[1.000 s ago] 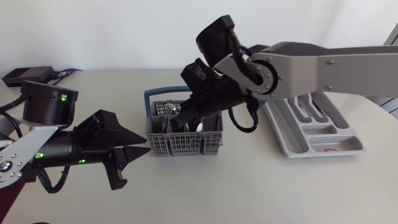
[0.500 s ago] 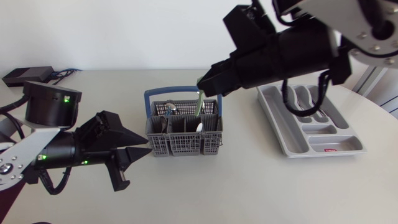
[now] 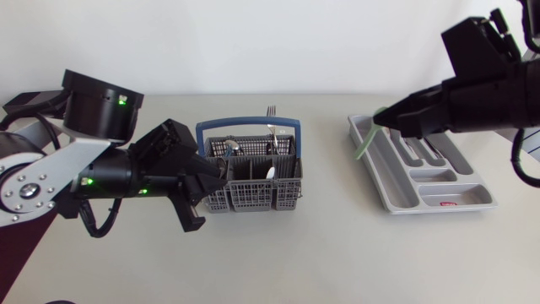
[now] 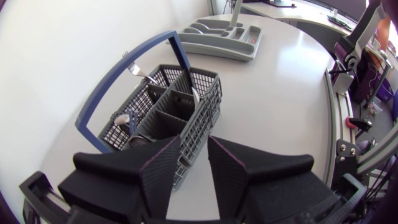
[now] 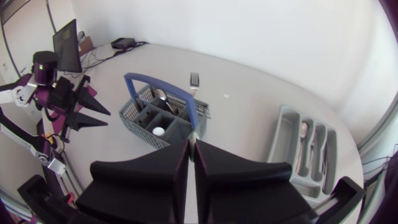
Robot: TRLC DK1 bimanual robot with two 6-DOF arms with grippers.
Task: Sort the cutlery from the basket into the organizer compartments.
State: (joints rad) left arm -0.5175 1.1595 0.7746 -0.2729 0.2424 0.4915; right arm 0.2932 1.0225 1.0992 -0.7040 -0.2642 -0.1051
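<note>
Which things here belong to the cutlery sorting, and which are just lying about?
Job in hand: basket; fork standing in it; organizer; green utensil held by the right gripper; left gripper.
Lying about: black box with cables.

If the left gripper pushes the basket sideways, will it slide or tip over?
Likely it slides: the basket looks like thin plastic mesh, so probably light, on a smooth table. A push high up might tip it, as the handle and a fork rise well above the walls. The mesh may flex slightly.
</note>
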